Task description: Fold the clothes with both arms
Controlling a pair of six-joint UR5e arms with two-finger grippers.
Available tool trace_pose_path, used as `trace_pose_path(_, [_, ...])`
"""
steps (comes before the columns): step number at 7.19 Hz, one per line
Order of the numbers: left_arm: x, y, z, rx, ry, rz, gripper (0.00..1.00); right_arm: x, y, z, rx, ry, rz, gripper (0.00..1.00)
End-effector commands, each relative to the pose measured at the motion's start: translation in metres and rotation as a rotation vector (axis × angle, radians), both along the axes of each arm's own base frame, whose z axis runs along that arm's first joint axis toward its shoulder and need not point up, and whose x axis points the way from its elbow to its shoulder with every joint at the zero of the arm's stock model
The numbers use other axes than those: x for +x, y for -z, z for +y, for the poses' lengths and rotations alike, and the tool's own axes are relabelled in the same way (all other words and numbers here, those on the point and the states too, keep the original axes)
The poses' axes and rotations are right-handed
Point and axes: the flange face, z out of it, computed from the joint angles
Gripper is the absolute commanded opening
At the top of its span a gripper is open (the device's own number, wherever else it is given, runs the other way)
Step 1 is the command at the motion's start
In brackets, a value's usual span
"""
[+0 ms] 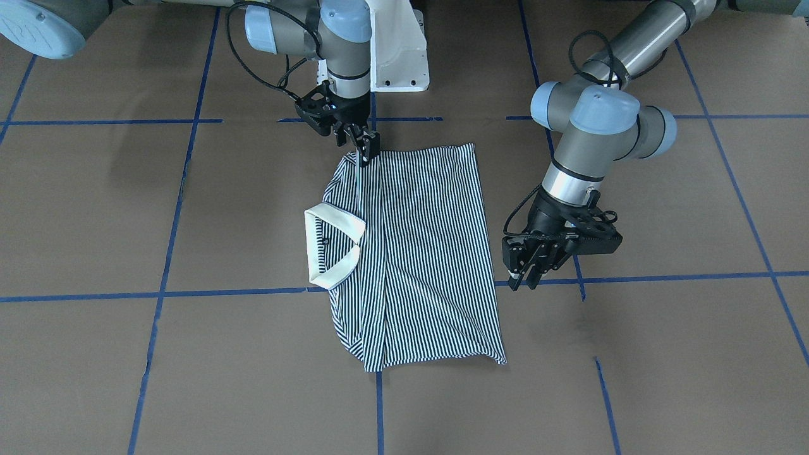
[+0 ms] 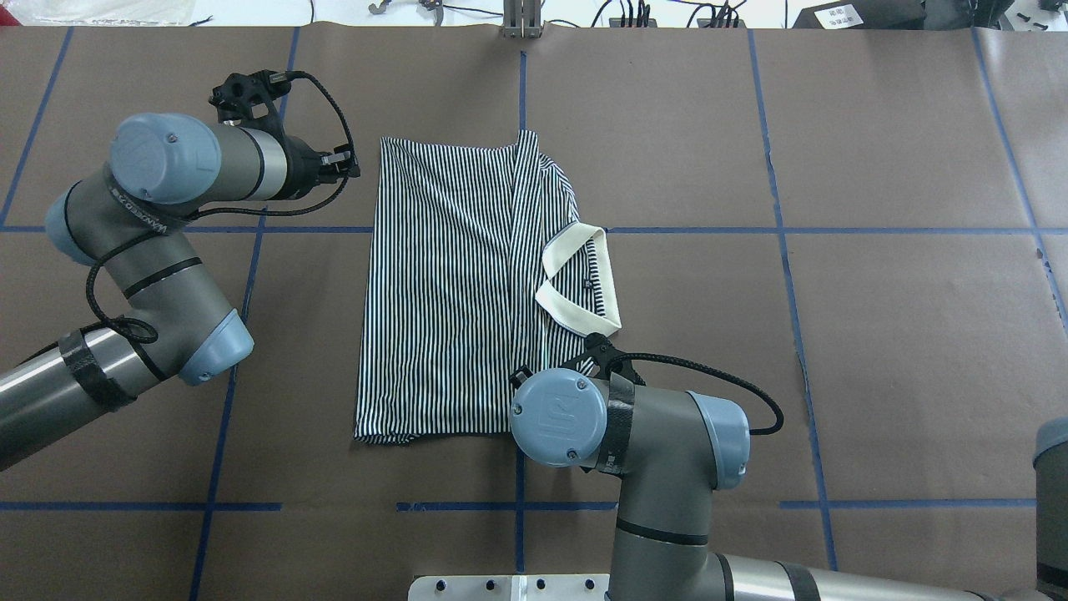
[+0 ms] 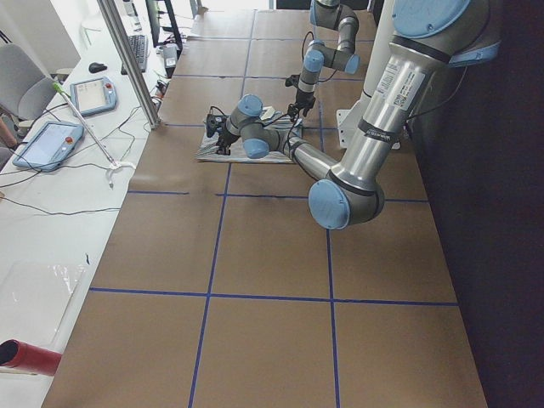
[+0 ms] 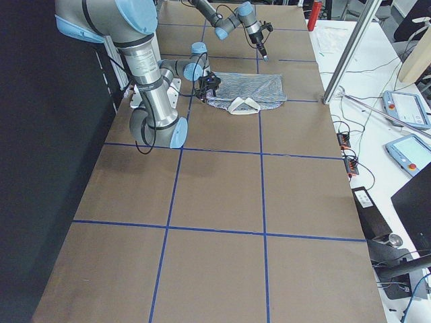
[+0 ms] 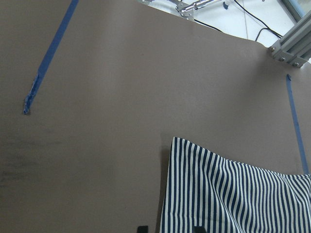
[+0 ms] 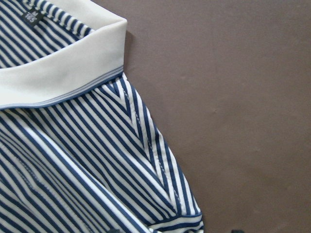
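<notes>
In the middle of the table [image 2: 834,334] lies the polo shirt [image 2: 450,284]. It is flat, wider than it is long, the collar [image 2: 580,288] to my right and the hem [image 2: 371,292] to my left. The cloth looks thin and limp. I judge it light and likely to sag and slip out of its folds, so the corners and seams are the best hold, pinched through every layer. My right gripper [image 1: 365,157] stands at the near shoulder corner beside the collar, its jaws spread either side of it and, as far as I can see, holding nothing. My left gripper [image 1: 523,283] hovers just off the far hem corner, its fingers slightly parted and empty.
</notes>
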Motion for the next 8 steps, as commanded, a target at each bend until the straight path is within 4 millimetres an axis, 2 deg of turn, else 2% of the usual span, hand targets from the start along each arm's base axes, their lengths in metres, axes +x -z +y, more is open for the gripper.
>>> trace_pose_path(1, [-0.0002, 0.0005, 0.0011, 0.000, 0.000, 0.002, 0.43, -0.0017, 0.0022, 0.0002, -0.001, 0.002, -0.002, 0.79])
trace_pose_path(7, [-0.0013, 0.0047, 0.0034, -0.004, 0.005, 0.015, 0.43, -0.0030, 0.0009, 0.0011, 0.015, 0.025, 0.005, 0.76])
trace_pose_path(8, [-0.0052, -0.0013, 0.0085, -0.007, 0.004, 0.012, 0.43, -0.0044, 0.0000, 0.0011, 0.013, 0.028, 0.008, 0.73])
